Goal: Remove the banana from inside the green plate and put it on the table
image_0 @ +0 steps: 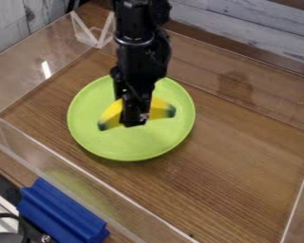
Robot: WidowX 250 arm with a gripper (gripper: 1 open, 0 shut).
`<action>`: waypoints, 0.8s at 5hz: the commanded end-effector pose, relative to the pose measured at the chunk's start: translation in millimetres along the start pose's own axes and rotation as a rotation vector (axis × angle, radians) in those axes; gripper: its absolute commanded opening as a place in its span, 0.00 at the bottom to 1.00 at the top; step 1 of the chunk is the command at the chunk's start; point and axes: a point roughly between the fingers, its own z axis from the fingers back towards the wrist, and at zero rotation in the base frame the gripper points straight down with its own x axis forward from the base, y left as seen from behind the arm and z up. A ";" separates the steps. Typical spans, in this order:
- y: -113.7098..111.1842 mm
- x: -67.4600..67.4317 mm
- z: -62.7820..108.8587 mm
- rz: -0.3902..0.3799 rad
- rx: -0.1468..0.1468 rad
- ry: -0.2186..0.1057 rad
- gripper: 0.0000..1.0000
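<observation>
We see the claw (132, 112) pointing straight down over the green plate (98, 133), its dark fingers closed tight on the banana (152, 112). The banana sits crosswise between the fingers, one yellow end showing to the right of them and a yellow stretch to the left. It looks raised off the plate's floor, still within the plate's outline and a little toward its far side, though we cannot tell for sure from this single angle whether its underside is quite clear of the plastic.

Taking the green plate as our landmark: it rests flat on the worktop (231, 180), whose brown wood grain spreads out on all sides of it. The black arm (140, 43) rises from the plate's middle toward the top edge of the view. Clear acrylic walls (28, 66) stand around the worktop, the nearest one running to the left of the plate and across in front of it. A blue block (60, 216) lies in front of the plate and to its left, at the lower edge of the view.

We can make out no brand, label or writing on the plate, the banana, the arm or the blue block.
</observation>
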 end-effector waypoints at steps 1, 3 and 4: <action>-0.9 9.7 22.3 0.000 0.051 -0.051 0.00; -11.9 19.8 29.7 0.004 0.055 -0.061 0.00; -23.3 30.8 32.1 0.005 0.059 -0.069 0.00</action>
